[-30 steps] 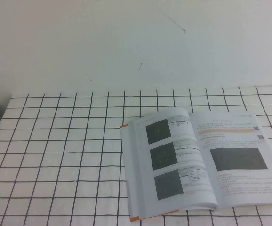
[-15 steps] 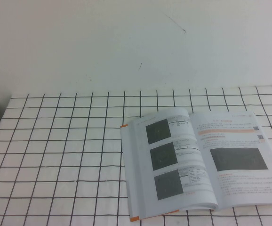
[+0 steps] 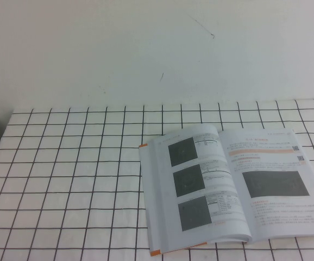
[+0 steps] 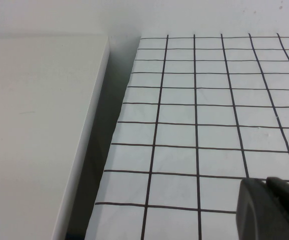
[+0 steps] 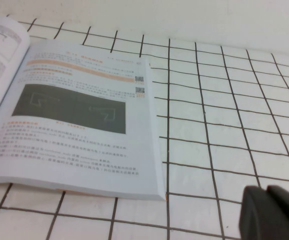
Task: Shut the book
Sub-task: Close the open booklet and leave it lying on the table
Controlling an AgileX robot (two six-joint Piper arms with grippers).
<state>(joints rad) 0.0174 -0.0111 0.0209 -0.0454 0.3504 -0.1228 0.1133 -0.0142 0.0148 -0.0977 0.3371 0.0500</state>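
In the high view, the open book [image 3: 227, 187] lies flat on the checked tablecloth [image 3: 64, 179], in the near right part of the table. Its right page reaches almost to the right border of this view. The left page carries three dark figures one under another, with small text beside them. The right page has an orange band near its top and one large dark figure below it. A thin orange edge of the cover shows at the near left corner of the book. Behind the table stands a white wall [image 3: 146, 49] with some fine marks on it. No arm and no gripper appears in this view.

In the left wrist view, only a dark part of the left gripper [image 4: 267, 200] shows at one corner, above the tablecloth [image 4: 194, 115] near the table's edge. Whether it is wide or narrow, I cannot tell. It holds nothing that can be seen. Beside the table's edge there is a shadowed gap and then a white panel [image 4: 34, 125]. The book does not appear here.

In the right wrist view, a dark part of the right gripper [image 5: 272, 205] shows at one corner, over bare squares of the tablecloth [image 5: 224, 125], near the book [image 5: 74, 125] but apart from its outer edge. Its state also cannot be told. The book is open, and the page with the orange band and the dark figure faces up.
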